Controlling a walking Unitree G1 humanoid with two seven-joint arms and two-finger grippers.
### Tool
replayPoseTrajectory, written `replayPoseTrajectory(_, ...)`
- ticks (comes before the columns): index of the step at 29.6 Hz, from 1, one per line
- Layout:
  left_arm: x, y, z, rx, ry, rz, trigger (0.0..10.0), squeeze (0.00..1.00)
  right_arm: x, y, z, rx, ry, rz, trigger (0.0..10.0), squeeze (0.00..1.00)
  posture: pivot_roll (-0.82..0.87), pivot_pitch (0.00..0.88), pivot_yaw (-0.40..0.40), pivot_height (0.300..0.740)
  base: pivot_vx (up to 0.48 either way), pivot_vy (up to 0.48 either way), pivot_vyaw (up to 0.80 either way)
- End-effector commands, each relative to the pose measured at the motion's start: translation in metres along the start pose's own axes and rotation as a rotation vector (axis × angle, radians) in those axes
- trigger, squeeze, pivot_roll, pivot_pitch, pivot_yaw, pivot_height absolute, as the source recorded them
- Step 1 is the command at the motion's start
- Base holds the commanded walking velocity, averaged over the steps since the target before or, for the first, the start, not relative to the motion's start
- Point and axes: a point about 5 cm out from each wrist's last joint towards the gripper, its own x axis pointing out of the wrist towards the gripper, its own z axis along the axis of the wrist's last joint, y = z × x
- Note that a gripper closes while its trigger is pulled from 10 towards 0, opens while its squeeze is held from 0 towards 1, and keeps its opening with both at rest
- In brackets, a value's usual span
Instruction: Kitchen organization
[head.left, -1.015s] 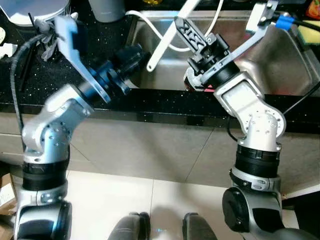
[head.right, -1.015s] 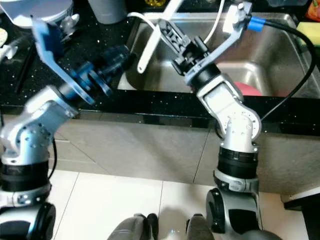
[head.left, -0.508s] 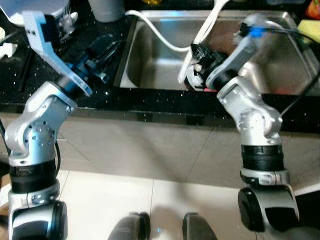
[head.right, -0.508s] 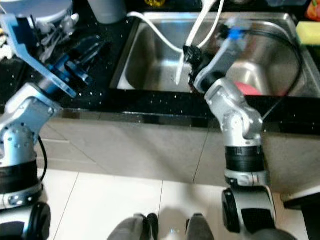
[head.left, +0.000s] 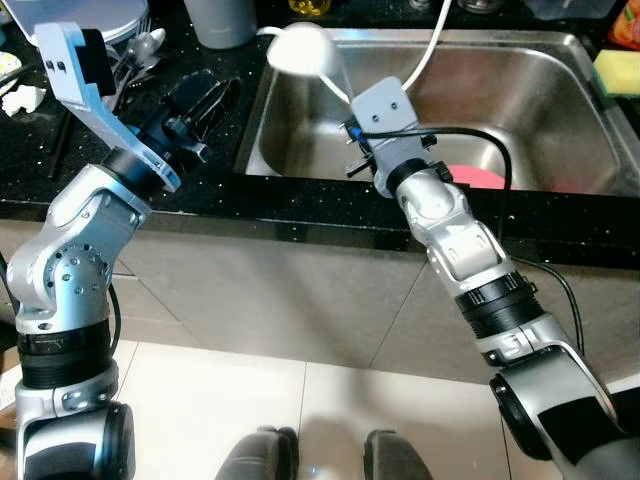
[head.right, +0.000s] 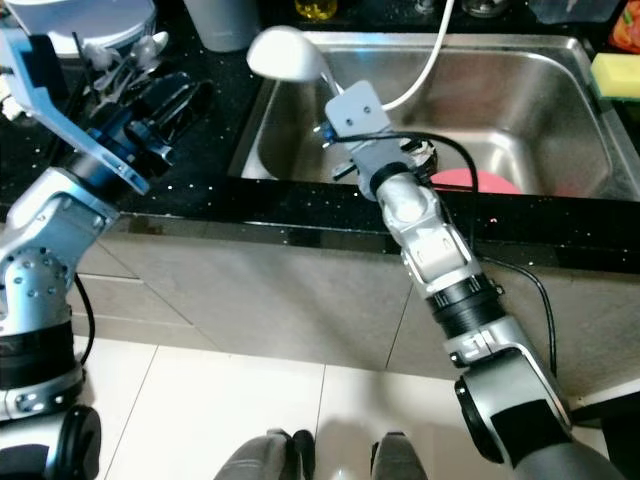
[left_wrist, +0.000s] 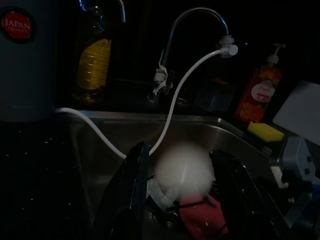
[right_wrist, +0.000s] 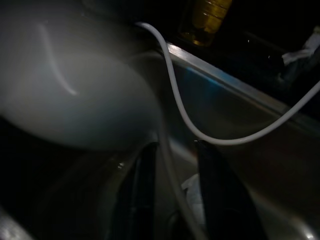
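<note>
A white ladle (head.left: 298, 47) is raised over the far left corner of the steel sink (head.left: 560, 110), bowl end uppermost. My right gripper (right_wrist: 176, 175) is shut on its thin handle, and the big pale bowl (right_wrist: 75, 100) looms close in the right wrist view. My left gripper (head.left: 203, 97) hovers low over the black counter (head.left: 100, 150) just left of the sink. Its fingers (left_wrist: 125, 200) are open with nothing between them and point toward the ladle. A pink plate (head.left: 472, 176) lies on the sink floor.
A white hose (left_wrist: 175, 110) runs from the faucet (left_wrist: 172, 45) into the sink. A yellow sponge (head.left: 615, 70) sits at the right rim, a grey cup (head.left: 220, 20) and a white dish with utensils (head.left: 135, 40) at the back left. Bottles (left_wrist: 95, 60) line the back wall.
My right arm has swung left and turned over, swinging the ladle's bowl up over the sink's left corner. My left arm has drawn back to the left over the counter.
</note>
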Motion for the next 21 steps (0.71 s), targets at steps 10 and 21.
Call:
replayPoseTrajectory(10,-0.001,0.002,-0.005,0.003,0.018,0.029,10.0,0.00,-0.004,-0.034,0.023,0.283,-0.193,-0.200,10.0,0.00,-0.06,0.168,0.085,0.740,0.000,0.000,0.00)
replayPoseTrajectory(21,-0.002,0.042,-0.010,0.299,0.173,0.423,10.0,0.00,-0.021,-0.073,0.064,0.368,-0.392,-0.304,10.0,0.00,-0.06,0.157,0.083,0.740,0.000,0.000,0.00)
